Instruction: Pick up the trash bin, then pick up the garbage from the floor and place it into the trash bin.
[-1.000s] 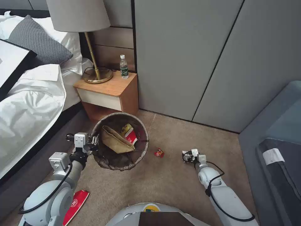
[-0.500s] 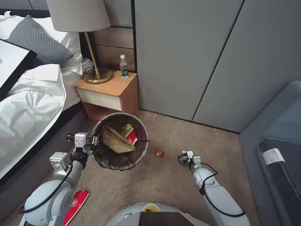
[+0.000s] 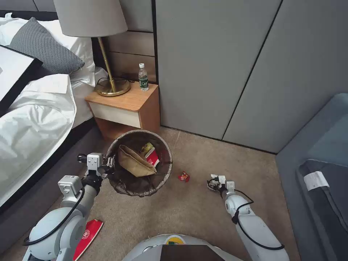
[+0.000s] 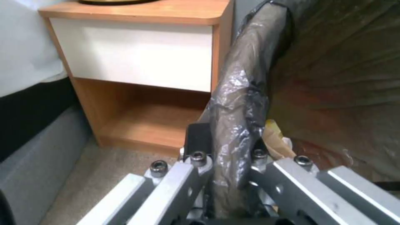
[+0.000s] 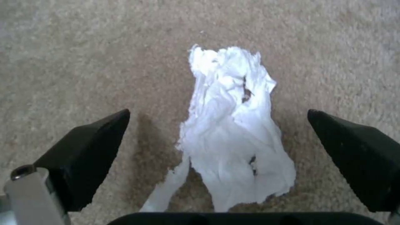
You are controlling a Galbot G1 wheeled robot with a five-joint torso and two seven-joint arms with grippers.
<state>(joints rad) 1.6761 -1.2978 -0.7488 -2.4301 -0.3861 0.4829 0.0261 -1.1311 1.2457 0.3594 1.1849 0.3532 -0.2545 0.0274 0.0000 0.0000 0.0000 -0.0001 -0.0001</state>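
1. The round trash bin, lined with a crinkled dark brown-black plastic bag folded over its rim, is seen in the head view in front of the wooden nightstand, which serves as the landmark here.
2. The bin's rim on the bed side of the nightstand is gripped by the left gripper; in the left wrist view its jaws are pressed together on the bagged rim, one inside and one outside the wall.
3. Inside the bin, a flat tan-brown paper bag, a red-and-white packet and a yellow wrapper are seen lying against one another.
4. A small crumpled red wrapper lies on the beige carpet, just beside the bin on the side away from the nightstand's bed edge.
5. Farther from the nightstand than the red wrapper, the right gripper is held low over the carpet.
6. In the right wrist view its black jaws stand wide apart on either side of a crumpled white tissue, which lies on the carpet between them and is touched by neither.
7. The tissue is creased and twisted, with a thin strip trailing from one end.
8. A flat red packet with white print lies on the carpet well away from the nightstand, beside the left arm.
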